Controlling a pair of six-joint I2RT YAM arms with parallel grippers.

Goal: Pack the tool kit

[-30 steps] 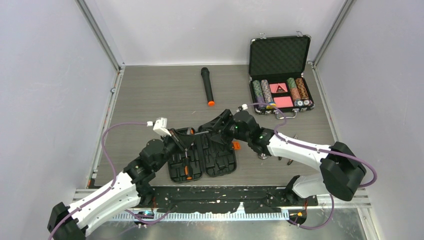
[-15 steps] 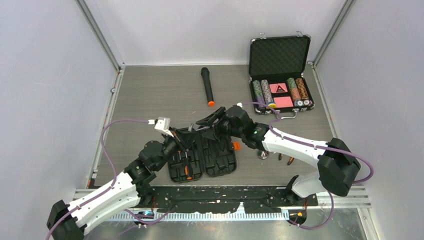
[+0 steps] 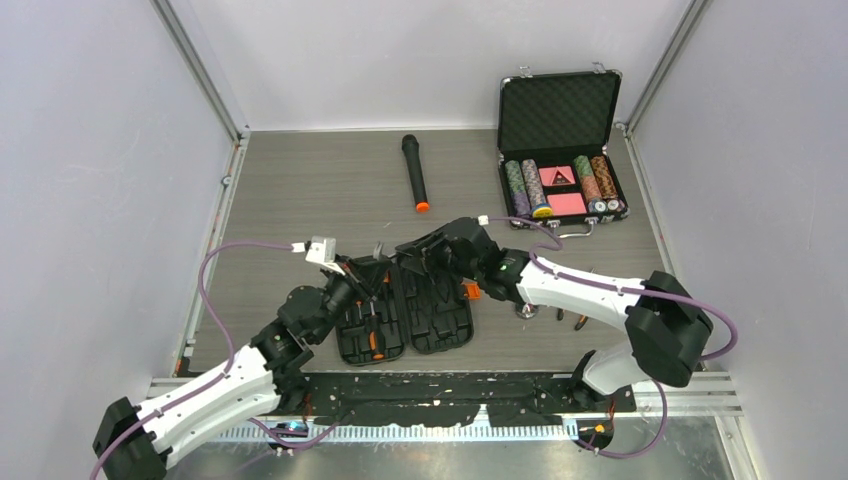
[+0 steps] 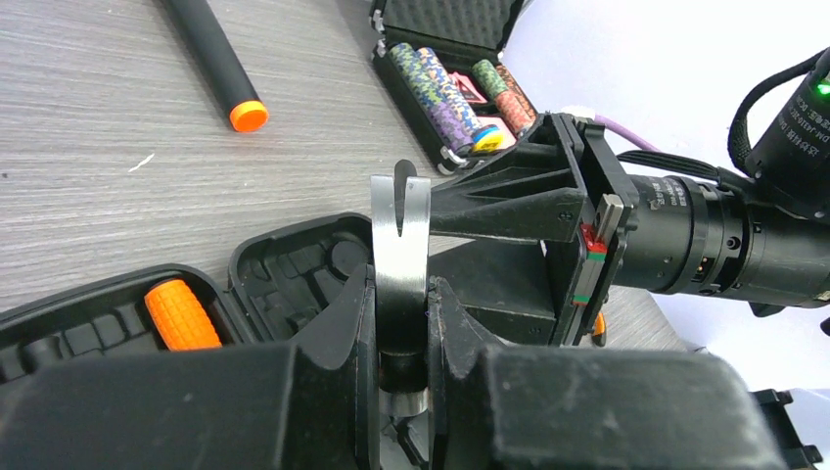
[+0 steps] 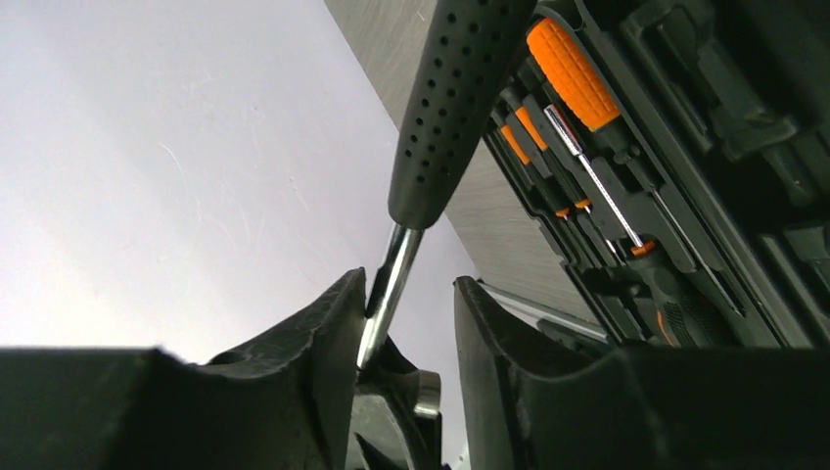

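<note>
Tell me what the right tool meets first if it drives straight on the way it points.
The hammer: its steel shaft sits inside the right tool, against one finger, with the black grip straight ahead. The open tool kit lies beyond, though depth is unclear.

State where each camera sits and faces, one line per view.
Top external: above, behind both arms, which show; looks down on the grey wood-grain table.
Left wrist: past the left gripper, clamped on the steel claw hammer, toward the right gripper.
Right wrist: along its fingers and the hammer shaft to the open black tool kit.
Both wrist views share the hammer.
</note>
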